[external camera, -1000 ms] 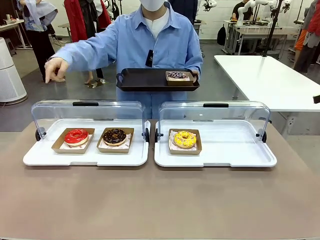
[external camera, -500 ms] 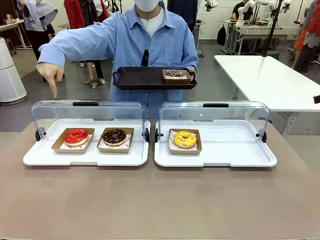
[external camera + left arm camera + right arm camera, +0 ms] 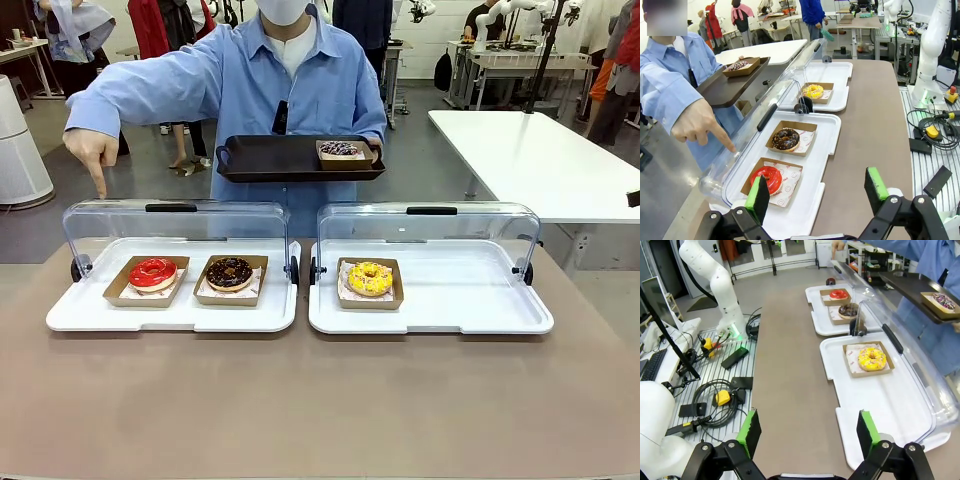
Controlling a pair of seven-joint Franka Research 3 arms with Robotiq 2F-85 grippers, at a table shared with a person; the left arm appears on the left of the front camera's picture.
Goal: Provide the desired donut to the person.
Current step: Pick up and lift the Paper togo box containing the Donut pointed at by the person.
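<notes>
Nearest you nothing has shifted: the red donut (image 3: 152,272) sits in its cardboard boat at the left end of the left white tray (image 3: 170,318). The chocolate donut (image 3: 229,272) is just beside it, and the yellow donut (image 3: 369,278) sits alone in the right white tray (image 3: 480,320). Beyond them the person's hand (image 3: 92,150), flung out sideways a second ago, has dropped to point one finger down at the open clear lid (image 3: 170,225) behind the red one. Read that as the order — red is wanted, on your left arm's side. Farther back the black tray (image 3: 270,160) waits at chest height, already carrying a sprinkled donut (image 3: 340,149). Your left gripper (image 3: 817,189) has its fingers spread wide on nothing, and your right gripper (image 3: 808,432) likewise — wide apart, empty
</notes>
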